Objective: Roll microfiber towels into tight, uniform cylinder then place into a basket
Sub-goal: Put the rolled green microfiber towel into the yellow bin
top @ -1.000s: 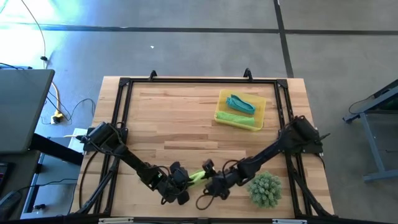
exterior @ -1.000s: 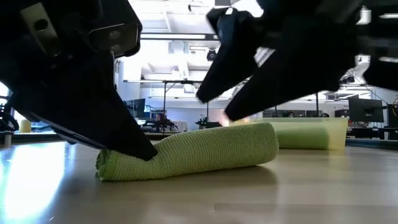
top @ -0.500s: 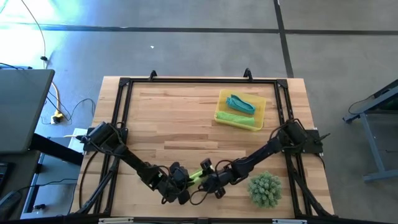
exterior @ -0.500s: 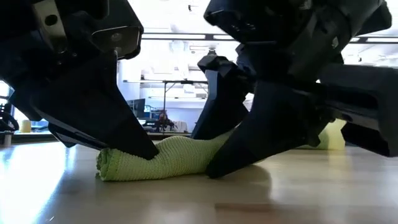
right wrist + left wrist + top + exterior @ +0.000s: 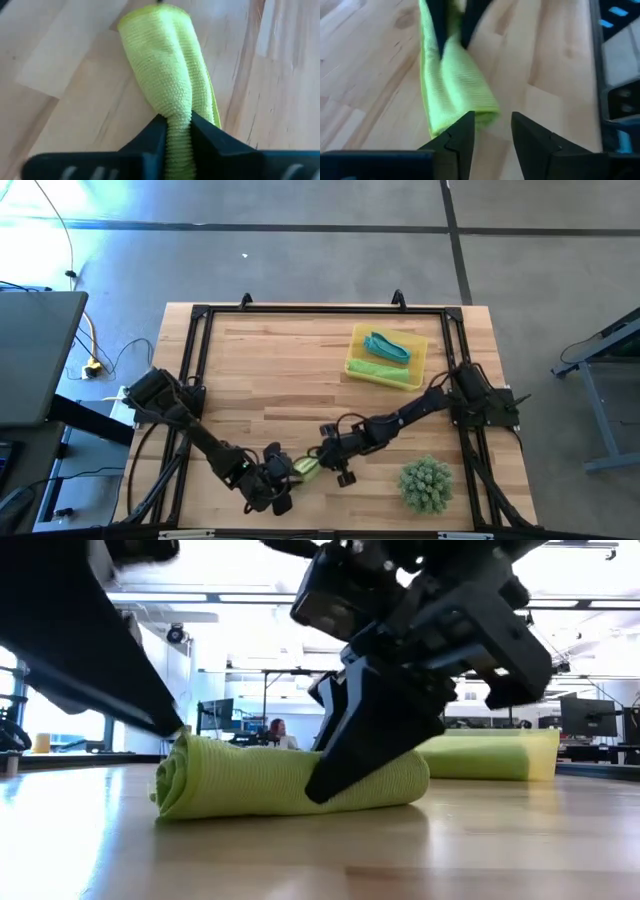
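At the near tabletop edge, right end effector pinches the rolled towel, left end effector released; lifting by one end risks unrolling.

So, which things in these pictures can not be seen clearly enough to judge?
- Rolled lime-green towel: its near end in the high view is covered by the left gripper and right gripper.
- Whether that towel still rests on the table: the low view suggests so, but the right gripper covers part of it.
- Yellow tray: how tightly its two towels are rolled is too small to tell.
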Motion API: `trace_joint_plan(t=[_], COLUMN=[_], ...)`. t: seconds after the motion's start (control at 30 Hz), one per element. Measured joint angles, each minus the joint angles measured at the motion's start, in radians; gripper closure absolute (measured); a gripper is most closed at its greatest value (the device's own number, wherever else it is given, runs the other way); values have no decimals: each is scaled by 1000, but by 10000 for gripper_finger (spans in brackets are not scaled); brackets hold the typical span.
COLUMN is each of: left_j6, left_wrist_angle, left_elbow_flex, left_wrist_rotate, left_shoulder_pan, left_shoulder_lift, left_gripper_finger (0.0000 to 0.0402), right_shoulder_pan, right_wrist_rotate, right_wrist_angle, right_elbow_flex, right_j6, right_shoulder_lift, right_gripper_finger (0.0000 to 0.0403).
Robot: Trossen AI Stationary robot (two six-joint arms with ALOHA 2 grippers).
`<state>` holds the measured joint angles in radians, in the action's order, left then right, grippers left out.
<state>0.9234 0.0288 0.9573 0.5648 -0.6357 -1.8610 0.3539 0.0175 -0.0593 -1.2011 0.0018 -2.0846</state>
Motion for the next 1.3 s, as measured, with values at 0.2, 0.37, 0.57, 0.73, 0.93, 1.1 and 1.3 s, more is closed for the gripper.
trace_joint_plan(t=[0.2,0.37,0.57,0.73,0.93,1.1,1.3], left_j6=[-19,-27,-63,-128,-128,-142,-203], left_wrist_angle=[-49,-101,-164,-194,-251,-272,-273], left_elbow_flex=[1,2,3,3,3,3,3], left_wrist_rotate=[2,10,26,41,52,48,-1], left_shoulder_pan=[-29,-46,-49,-38,-4,42,85], left_shoulder_lift=[71,132,189,193,193,193,193], left_gripper_finger=[281,292,309,321,328,328,328], right_shoulder_pan=[-53,-100,-170,-230,-297,-384,-497], right_wrist_rotate=[171,233,124,5,-200,-438,-582], right_wrist_angle=[-2,-80,-323,-540,-739,-831,-793], right_elbow_flex=[2,9,12,11,9,7,92], right_j6=[27,15,-59,-71,-88,-77,-65], right_shoulder_lift=[3,59,212,373,586,682,675], right_gripper_finger=[393,398,399,401,401,402,402])
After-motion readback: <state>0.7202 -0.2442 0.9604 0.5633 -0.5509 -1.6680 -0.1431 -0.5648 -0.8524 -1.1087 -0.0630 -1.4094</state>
